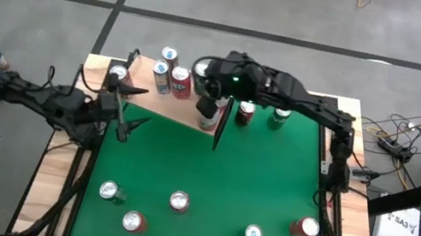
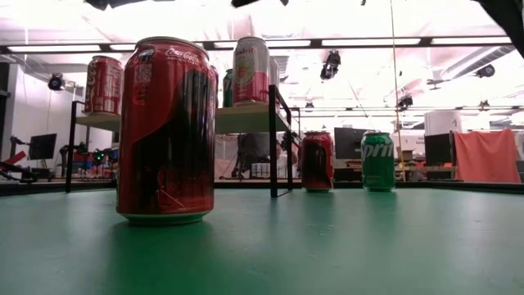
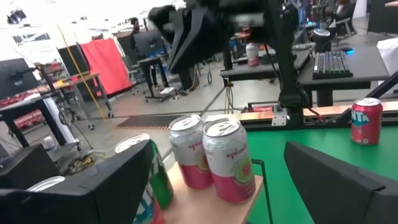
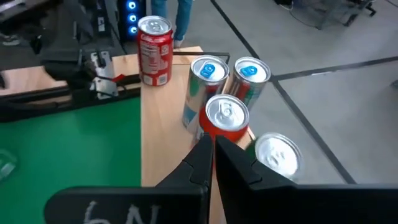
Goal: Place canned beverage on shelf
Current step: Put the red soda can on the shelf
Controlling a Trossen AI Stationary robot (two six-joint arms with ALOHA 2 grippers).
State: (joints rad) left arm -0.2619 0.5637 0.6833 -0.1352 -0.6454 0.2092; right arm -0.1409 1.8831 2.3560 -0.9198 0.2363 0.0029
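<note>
Left tool (image 1: 126,112) hangs spread at the shelf's (image 1: 185,112) left end beside a red can (image 1: 117,74); right tool (image 4: 213,163), pressed together and empty, hovers over 4 clustered cans (image 4: 226,115). Either could topple shelved cans when moving.

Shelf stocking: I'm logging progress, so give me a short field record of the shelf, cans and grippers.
shelf: pale wood board at the table's far left, dark end panel upright
cans on shelf: five in the right wrist view, including a red can standing apart near the left gripper
cans on table: seven on the green felt
left gripper: open, at the shelf's left end, empty
right gripper: shut, above the shelf cans, holding nothing
</note>
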